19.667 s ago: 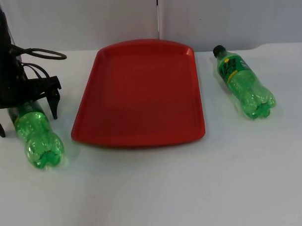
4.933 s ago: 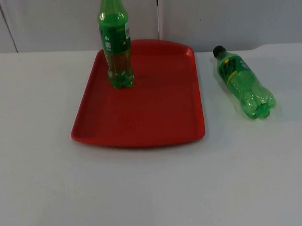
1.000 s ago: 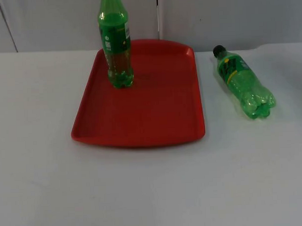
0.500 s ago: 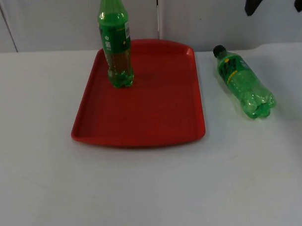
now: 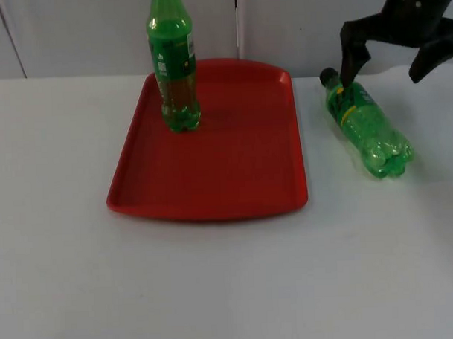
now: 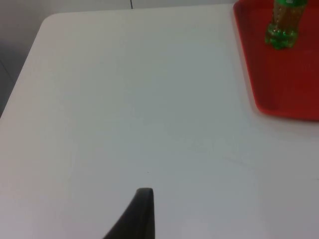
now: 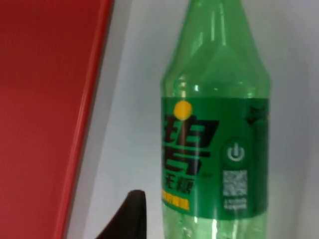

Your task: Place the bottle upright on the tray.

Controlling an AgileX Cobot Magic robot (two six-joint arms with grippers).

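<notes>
Now your right gripper (image 5: 390, 56), jaws spread and empty, hangs at upper right over the lying bottle (image 5: 366, 124), whose long axis runs from cap down-right, just beside the red tray (image 5: 212, 192). One standing bottle (image 5: 173, 63) occupies the tray's upper left; plenty remains free. Your left gripper (image 6: 142, 214) waits over the white table (image 5: 216, 289); I cannot tell its state.

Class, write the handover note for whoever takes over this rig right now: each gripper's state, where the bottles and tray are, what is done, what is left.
Right gripper: open, above the neck end of the lying bottle, not gripping it.
Left gripper: waiting over bare table, left of the tray.
Red tray: mid-table. One standing bottle is upright on its far left part: done.
The lying bottle rests on its side on the table, right of the tray, cap toward the wall.
Left: probably grasp it, stand it upright on the tray, release.
</notes>
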